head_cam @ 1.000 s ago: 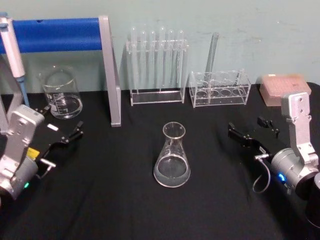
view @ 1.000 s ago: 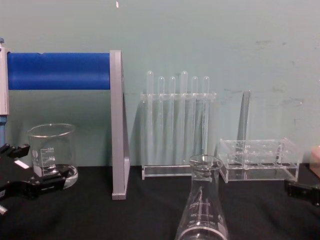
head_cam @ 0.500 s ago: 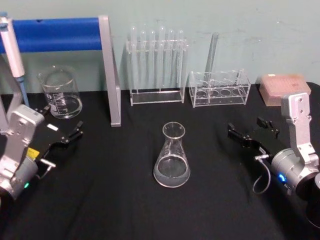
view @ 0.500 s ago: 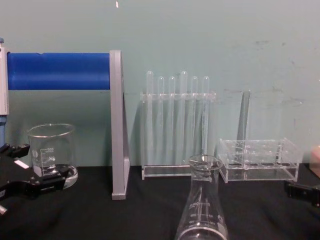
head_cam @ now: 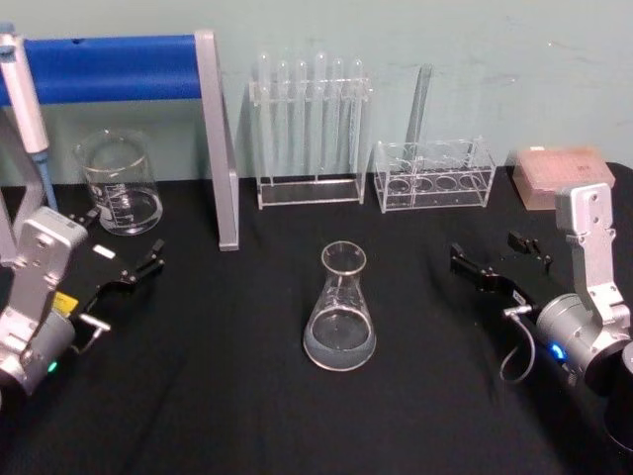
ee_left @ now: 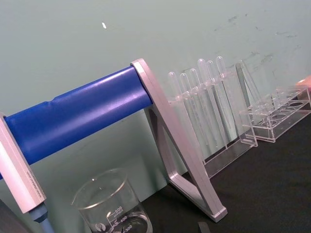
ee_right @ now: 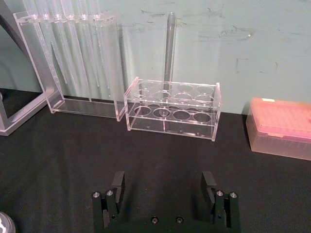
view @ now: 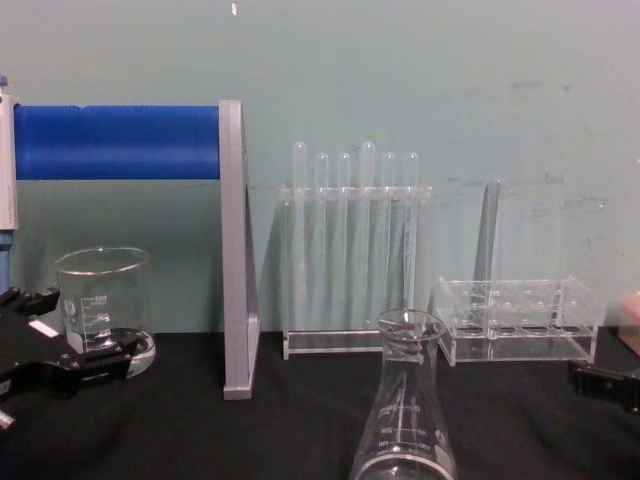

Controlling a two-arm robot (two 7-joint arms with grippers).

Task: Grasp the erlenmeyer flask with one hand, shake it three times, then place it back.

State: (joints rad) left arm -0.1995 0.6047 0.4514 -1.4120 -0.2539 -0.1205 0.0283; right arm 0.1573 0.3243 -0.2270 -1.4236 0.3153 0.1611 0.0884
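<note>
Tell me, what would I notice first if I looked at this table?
Probably the erlenmeyer flask, standing upright by itself in the middle of the black table. Next, the big blue bar at the back left, with a glass beaker under it. The left claw and the open right claw wait on either side of the flask, touching nothing.

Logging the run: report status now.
Left pincer open, low on the left. Right pincer open, right of the flask. Flask upright on the table, untouched. Nothing between either pincer and it.
</note>
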